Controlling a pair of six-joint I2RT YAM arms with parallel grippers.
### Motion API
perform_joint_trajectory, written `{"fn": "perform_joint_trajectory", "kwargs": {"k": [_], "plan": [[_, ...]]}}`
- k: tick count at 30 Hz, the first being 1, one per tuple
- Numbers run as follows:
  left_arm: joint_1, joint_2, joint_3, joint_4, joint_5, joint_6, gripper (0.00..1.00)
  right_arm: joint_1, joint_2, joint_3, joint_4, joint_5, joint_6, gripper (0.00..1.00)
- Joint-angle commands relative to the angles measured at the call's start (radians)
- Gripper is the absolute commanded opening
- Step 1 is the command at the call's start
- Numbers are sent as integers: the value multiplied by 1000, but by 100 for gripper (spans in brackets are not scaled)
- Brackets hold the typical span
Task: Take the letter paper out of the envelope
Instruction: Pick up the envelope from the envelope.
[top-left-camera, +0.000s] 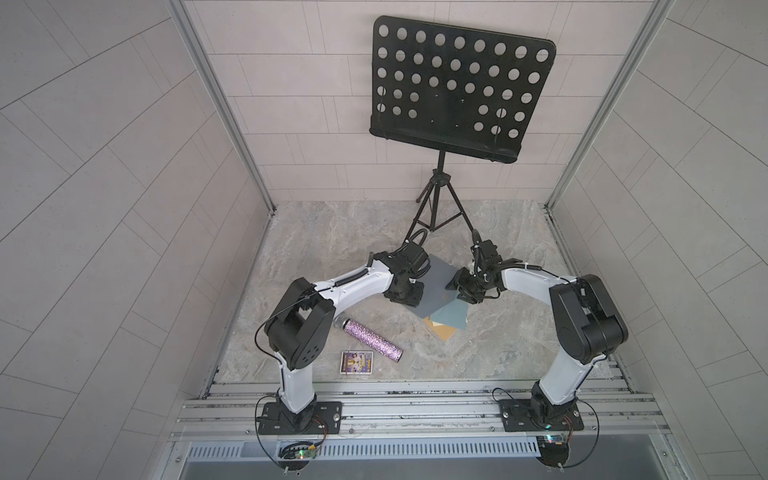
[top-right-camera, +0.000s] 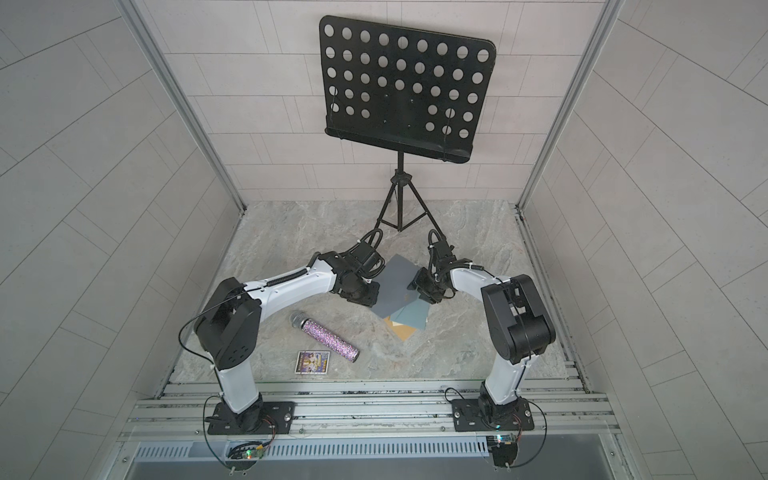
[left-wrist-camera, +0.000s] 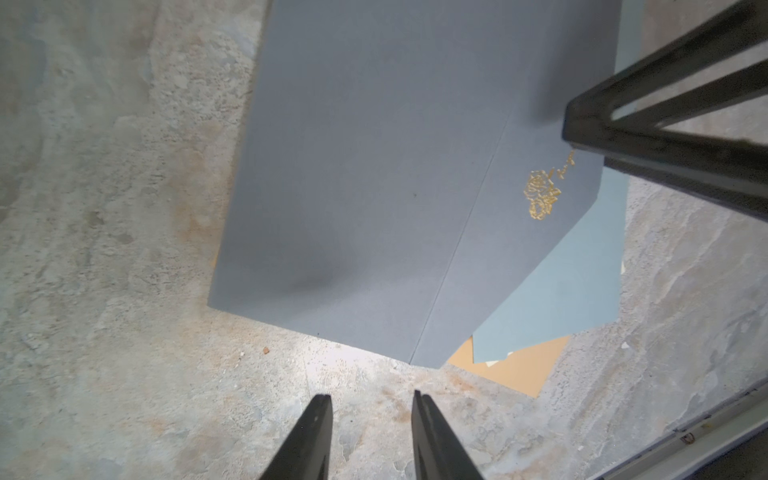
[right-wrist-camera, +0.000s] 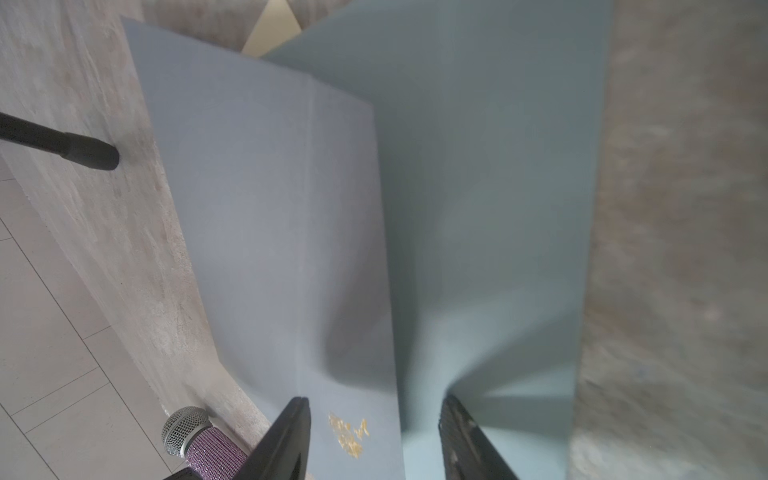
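The grey-blue envelope (top-left-camera: 434, 280) lies flat near the middle of the stone-patterned desk (top-left-camera: 332, 245), between the two arms, and its flap bears a gold emblem (left-wrist-camera: 540, 195). The paler blue letter paper (top-left-camera: 452, 316) lies on the desk, sticking out from under the flap end of the envelope on the side nearer the robot. A tan sheet (top-left-camera: 444, 331) shows beneath it. Whether any part of the paper is still inside the envelope cannot be told. The left tool (left-wrist-camera: 372, 399) stands open and holds nothing. In the left wrist view its fingers (left-wrist-camera: 320, 432) hang over bare desk, just short of the envelope's (left-wrist-camera: 374, 187) near edge. The right tool (right-wrist-camera: 374, 401) is also open and grips nothing. In the right wrist view it straddles the line where the envelope (right-wrist-camera: 257, 208) overlaps the letter paper (right-wrist-camera: 490, 208), with one finger over the flap beside the emblem (right-wrist-camera: 349, 432) and the other over the pale sheet. From the left wrist view, one of the right tool's fingers (left-wrist-camera: 590, 120) sits low at the flap close to the emblem, though contact cannot be told. A purple glitter microphone (top-left-camera: 368, 338) lies on the desk near the left arm, apart from the envelope, and a small printed card (top-left-camera: 356, 362) lies on the robot's side of its head end. A black perforated music stand (top-left-camera: 461, 83) rises at the back of the desk, and one of its tripod feet (right-wrist-camera: 83, 151) rests near the envelope's far edge.
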Motion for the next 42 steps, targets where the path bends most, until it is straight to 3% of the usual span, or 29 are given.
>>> {"fn": "perform_joint_trajectory", "kwargs": {"k": [1,3,8,11,12,13,20,25,37,42], "plan": [[-2,-10,22,4,4,-13,40,5,39,4,54,-16,16,49],[-2,-13,24,-1,4,-10,40,6,50,8,65,-13,22,40],[-3,-74,4,-11,-36,10,48,19,-37,29,28,58,56,0],[-6,-159,-28,4,-68,29,57,47,-110,87,-79,112,100,0],[-12,-189,-39,9,-84,38,68,59,-121,117,-132,127,110,0],[-22,-223,-47,13,-106,54,71,72,-128,154,-197,143,128,0],[-108,-343,-67,20,-220,97,74,136,-158,331,-454,204,244,0],[-118,-355,-61,32,-235,129,76,156,-136,461,-604,235,256,0],[-181,-317,-21,45,-230,192,76,190,-141,569,-718,265,324,0],[-191,-274,0,5,-318,214,77,194,-143,593,-745,249,328,0]]}}
